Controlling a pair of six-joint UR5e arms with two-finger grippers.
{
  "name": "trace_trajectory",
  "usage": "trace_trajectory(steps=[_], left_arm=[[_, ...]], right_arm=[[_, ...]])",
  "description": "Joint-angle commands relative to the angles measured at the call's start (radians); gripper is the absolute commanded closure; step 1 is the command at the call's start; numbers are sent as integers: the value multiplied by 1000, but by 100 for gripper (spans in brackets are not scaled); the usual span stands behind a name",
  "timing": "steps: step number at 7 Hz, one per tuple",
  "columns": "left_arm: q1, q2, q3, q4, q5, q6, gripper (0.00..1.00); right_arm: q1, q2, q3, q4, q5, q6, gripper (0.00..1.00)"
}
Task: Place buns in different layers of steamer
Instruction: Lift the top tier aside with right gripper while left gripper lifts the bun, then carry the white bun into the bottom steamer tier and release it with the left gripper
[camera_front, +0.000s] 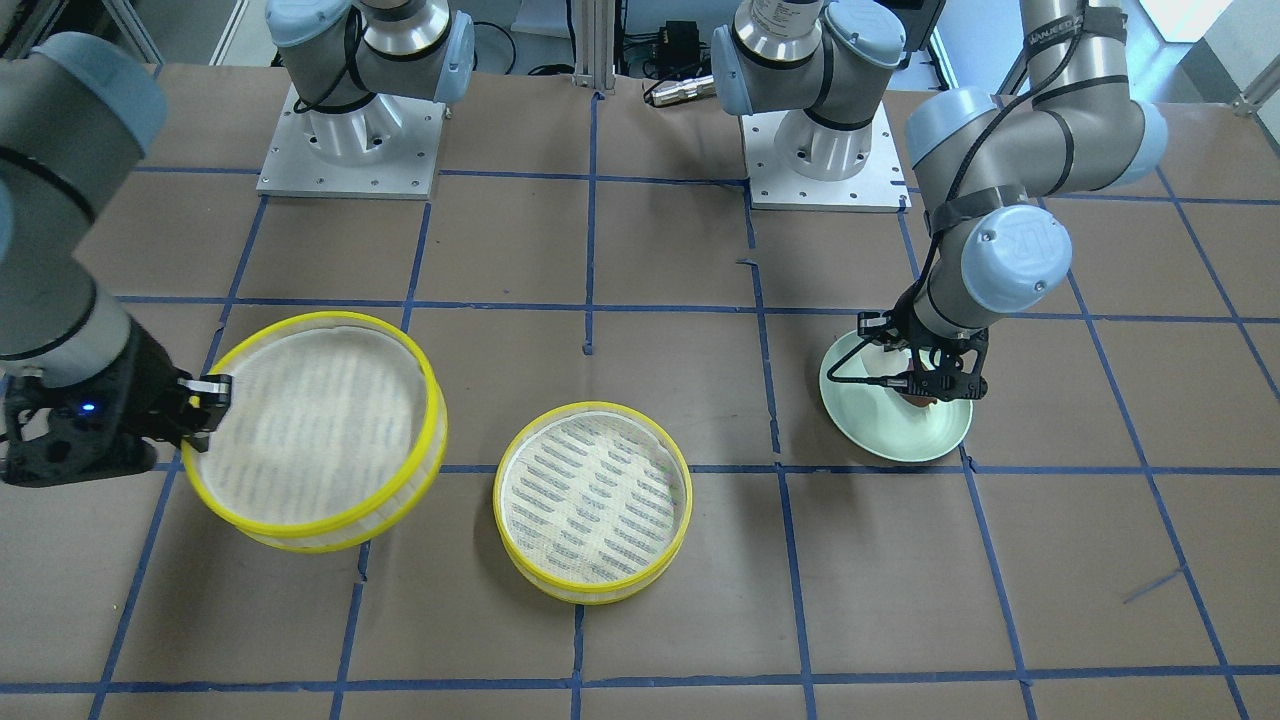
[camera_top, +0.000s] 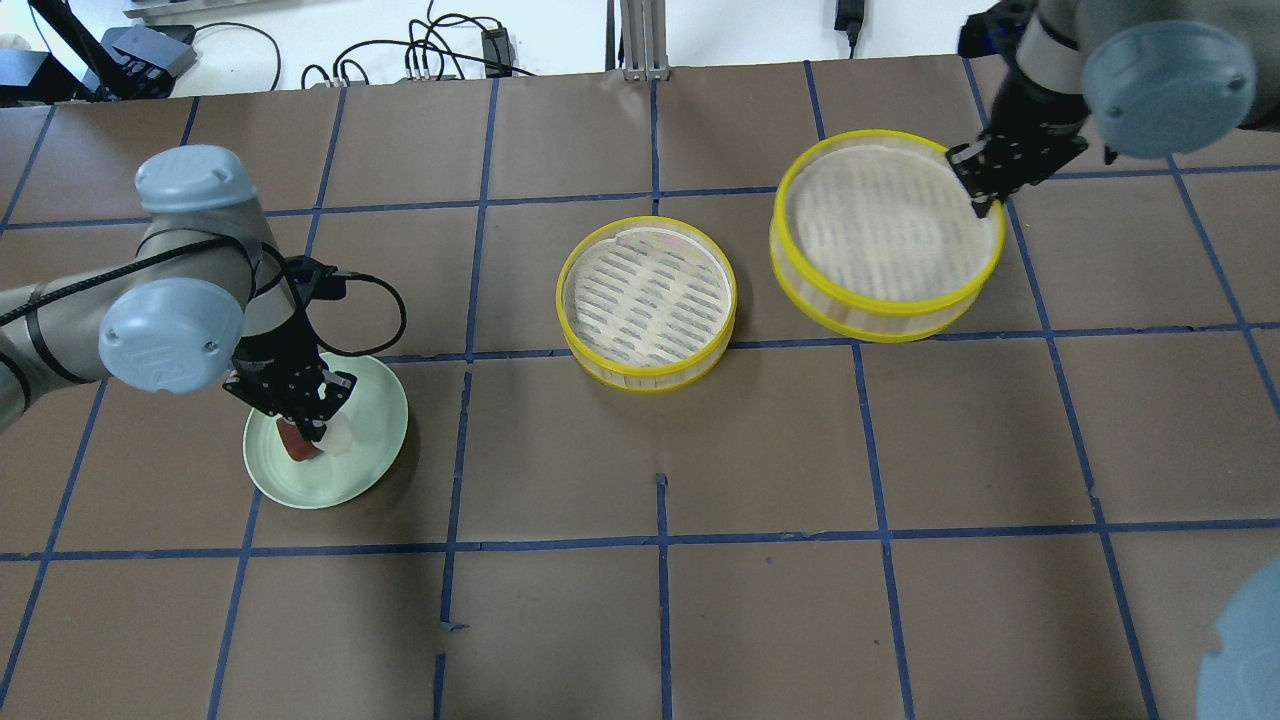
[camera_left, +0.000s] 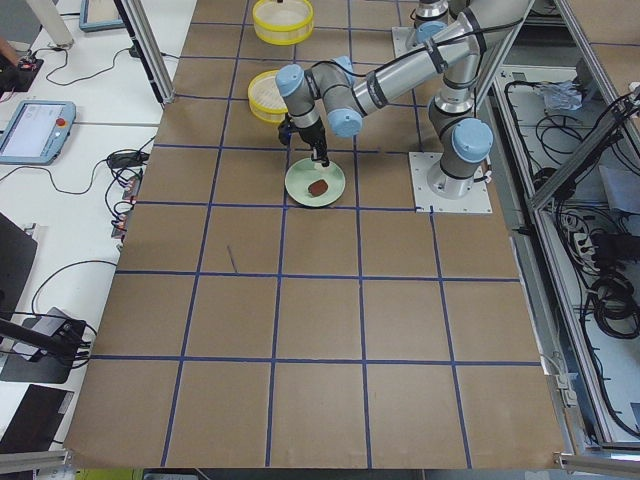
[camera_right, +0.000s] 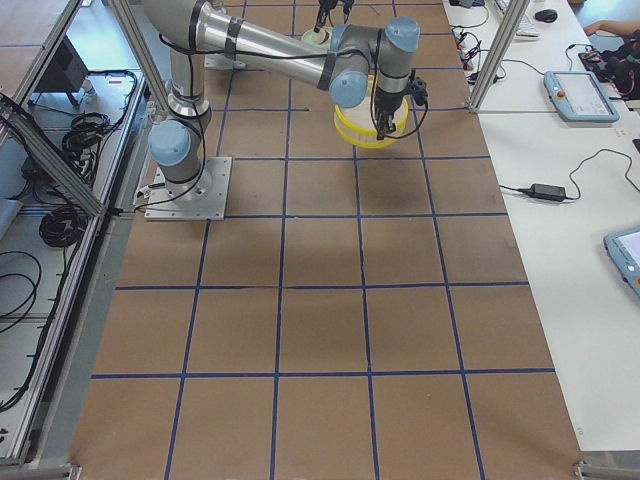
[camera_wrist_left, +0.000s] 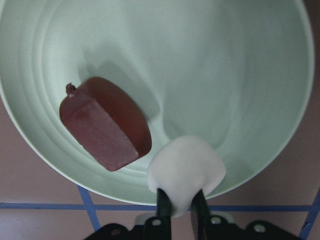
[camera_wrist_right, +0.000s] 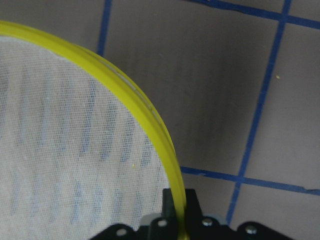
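Bright even overhead light is washing the table (camera_top: 760, 450), throwing soft shadows beside the plate (camera_top: 378, 402), the mesh of one steamer tray (camera_top: 885, 307) is smearing, and the white bun (camera_wrist_left: 186, 167) is glaring, slightly soft, up close.

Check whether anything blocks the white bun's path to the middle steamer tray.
Nothing visible. The left tool grips the white bun at the green plate; only bare table separates it from the middle tray. The right tool holds the other tray aside.
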Motion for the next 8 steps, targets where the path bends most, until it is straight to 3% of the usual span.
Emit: trace_trajectory(steps=[1,2,3,7,8], left_arm=[[-102,52,163,-11,-154,-14,100],[-170,40,200,8,-248,-107,100],[-250,13,226,46,-261,-222,100],[-425,-214,232,444,-285,-491,99],[-436,-243,232,451,-285,-522,79]], right_arm=[[-155,-1,-2,11,-12,-202,90],[-156,-1,4,11,-34,-203,90],[-154,-1,6,13,-33,-195,90],[-140,-7,4,13,-36,-183,89],[-139,-14,4,14,-36,-177,89]])
